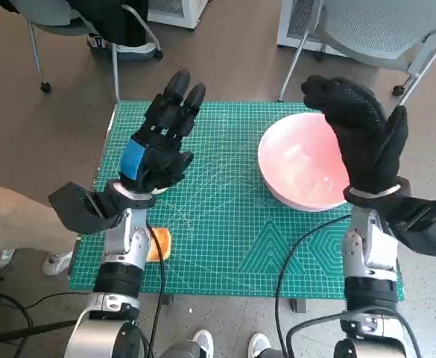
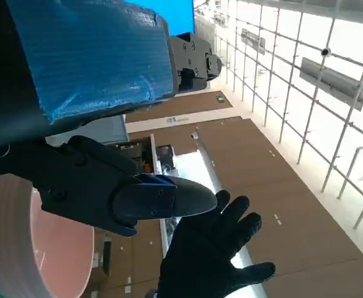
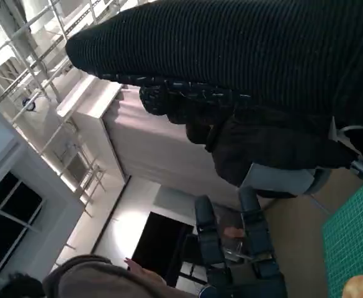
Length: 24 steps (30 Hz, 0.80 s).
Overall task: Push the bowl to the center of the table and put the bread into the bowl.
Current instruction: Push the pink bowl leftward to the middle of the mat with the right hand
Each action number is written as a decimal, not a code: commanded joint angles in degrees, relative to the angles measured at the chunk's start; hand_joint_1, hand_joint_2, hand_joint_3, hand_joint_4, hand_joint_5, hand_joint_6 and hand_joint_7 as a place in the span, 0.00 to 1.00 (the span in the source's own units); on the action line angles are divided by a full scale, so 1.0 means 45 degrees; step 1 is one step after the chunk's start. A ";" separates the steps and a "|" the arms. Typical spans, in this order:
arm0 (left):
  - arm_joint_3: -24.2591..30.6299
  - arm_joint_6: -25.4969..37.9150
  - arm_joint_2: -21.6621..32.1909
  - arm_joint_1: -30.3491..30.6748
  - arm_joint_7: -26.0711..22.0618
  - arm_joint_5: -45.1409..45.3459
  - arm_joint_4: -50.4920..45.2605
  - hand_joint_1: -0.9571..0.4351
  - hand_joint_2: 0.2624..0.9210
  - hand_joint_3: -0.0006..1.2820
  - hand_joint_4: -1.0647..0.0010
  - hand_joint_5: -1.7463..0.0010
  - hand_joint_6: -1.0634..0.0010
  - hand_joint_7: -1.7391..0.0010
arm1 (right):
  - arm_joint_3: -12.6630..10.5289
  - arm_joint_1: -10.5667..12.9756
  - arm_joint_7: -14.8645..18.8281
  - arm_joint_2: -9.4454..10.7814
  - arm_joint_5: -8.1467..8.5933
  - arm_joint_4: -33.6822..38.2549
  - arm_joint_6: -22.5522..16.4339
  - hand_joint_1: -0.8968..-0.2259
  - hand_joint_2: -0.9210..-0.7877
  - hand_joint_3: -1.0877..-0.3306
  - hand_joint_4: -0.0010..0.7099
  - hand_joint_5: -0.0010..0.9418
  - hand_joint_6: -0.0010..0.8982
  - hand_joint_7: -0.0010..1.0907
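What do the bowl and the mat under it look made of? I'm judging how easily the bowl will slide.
The bowl looks like smooth pink plastic or melamine: even colour, soft sheen inside, thick pale rim; glazed ceramic cannot be ruled out. The mat looks like a matte green rubbery cutting mat, with a printed white grid and little glare.
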 commanded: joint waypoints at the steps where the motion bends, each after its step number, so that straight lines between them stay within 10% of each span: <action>1: -0.0061 0.0120 0.0048 0.0123 0.0051 0.0015 -0.0332 0.25 1.00 0.24 0.99 1.00 0.85 0.99 | 0.0020 0.0308 -0.0037 0.0010 -0.0084 0.0060 -0.0001 0.36 0.00 0.51 0.28 0.00 0.08 0.43; 24: 0.0042 0.0168 -0.0040 0.0062 -0.0138 -0.0133 -0.0077 0.30 1.00 0.17 1.00 1.00 0.85 0.99 | -0.0578 -0.0264 0.0032 -0.0603 0.0044 0.1221 -0.0306 0.36 0.00 0.50 0.28 0.01 0.08 0.43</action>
